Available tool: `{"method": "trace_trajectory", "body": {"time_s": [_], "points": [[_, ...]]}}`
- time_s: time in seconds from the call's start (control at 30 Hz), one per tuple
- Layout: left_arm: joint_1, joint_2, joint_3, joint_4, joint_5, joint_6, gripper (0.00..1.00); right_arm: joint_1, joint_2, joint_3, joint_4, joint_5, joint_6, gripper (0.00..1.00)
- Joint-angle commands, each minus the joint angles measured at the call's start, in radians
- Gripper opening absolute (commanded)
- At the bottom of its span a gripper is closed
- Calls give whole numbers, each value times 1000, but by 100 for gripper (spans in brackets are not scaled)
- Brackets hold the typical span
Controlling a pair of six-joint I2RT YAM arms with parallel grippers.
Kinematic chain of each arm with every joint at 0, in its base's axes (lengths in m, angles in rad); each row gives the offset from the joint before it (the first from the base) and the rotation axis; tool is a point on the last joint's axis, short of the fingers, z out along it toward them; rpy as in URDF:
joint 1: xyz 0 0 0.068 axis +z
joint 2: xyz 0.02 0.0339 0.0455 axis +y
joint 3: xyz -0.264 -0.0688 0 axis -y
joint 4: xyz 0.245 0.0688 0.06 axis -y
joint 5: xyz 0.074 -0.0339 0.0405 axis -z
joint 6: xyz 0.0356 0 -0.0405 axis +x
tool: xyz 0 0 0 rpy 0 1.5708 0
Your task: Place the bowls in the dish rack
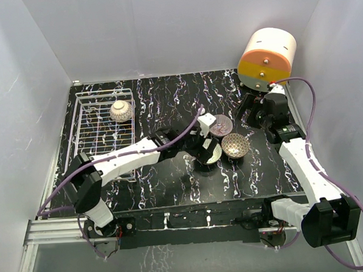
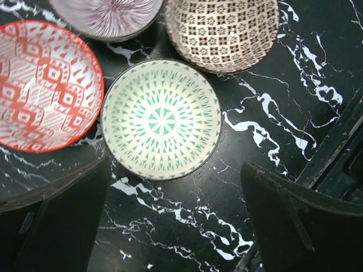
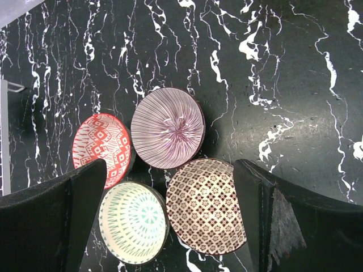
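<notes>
Left gripper (image 2: 176,170), jaws spread, hovers over green bowl (image 2: 161,119); shd drop one finger inside rim, other outside, then pinch. Right gripper (image 3: 170,165) also spread.

No text, label, brand, number or sign is showing legibly anywhere; the bowls (image 3: 168,127) are displaying only decorative patterns.

From the left wrist, the red-patterned round ceramic bowl (image 2: 45,85) runs off the edge at 9 o'clock. The purple-striped ceramic bowl (image 2: 108,14) and the brown-lattice ceramic bowl (image 2: 221,34) are both clipped at 12 o'clock.

From above, the left gripper (image 1: 205,146) covers the red bowl and part of the pale green ceramic bowl (image 1: 213,157).

From the right wrist, a dark finger (image 3: 57,221) of the right gripper (image 3: 170,164) hides the red bowl's rim at 7 o'clock.
</notes>
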Motion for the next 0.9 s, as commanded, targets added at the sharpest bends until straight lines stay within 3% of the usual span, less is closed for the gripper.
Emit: {"method": "trace_trajectory", "body": {"time_s": [0.0,0.23,0.53,0.87], "points": [[-47,-12,-21,117,-37,132,94,-23,-11,56,4,23,-10,98],[-118,30,-80,241,-45,244,93,-46,-9,50,8,14,-7,98],[-122,151,-76,280,17,266,92,-68,-15,34,14,10,-8,98],[-122,254,-35,301,-12,301,90,-82,-16,15,32,-11,-4,98]]}}
